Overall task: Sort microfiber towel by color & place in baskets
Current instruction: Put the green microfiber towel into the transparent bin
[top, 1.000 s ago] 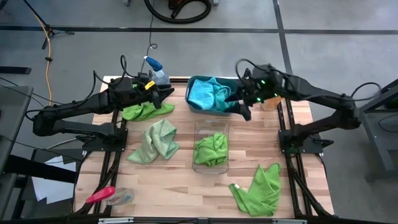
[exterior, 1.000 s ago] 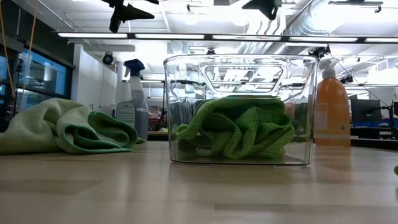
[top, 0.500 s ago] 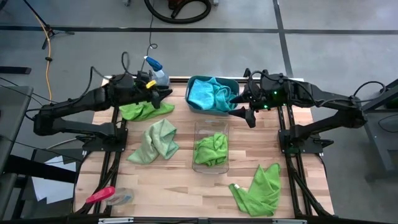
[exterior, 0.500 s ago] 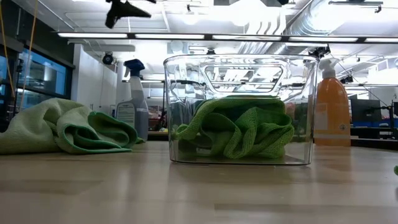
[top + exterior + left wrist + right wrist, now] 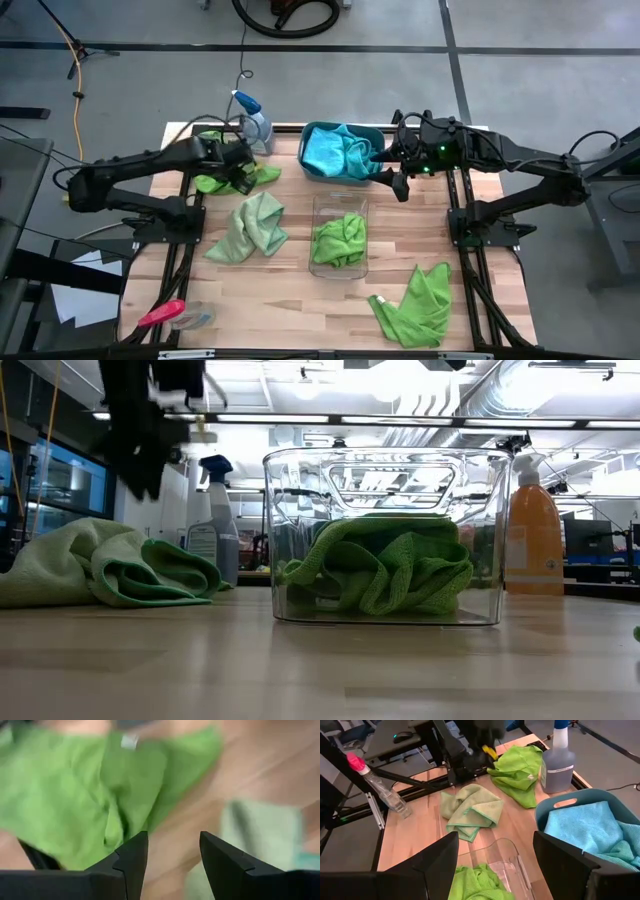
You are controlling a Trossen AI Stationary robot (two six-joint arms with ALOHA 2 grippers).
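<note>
Left tool [image 5: 243, 172] hung spread-fingered above the bright green towel [image 5: 222, 181] by the spray bottle [image 5: 256, 124]; next, drop and pinch. Right tool [image 5: 397, 183], fingers apart, waited beside the teal tub [image 5: 310, 131].

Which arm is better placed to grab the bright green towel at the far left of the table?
The left. Its open pincer is right over that green towel, which fills the left side of the left wrist view. The right pincer, also open, sits by the teal basket, across the table.
</note>
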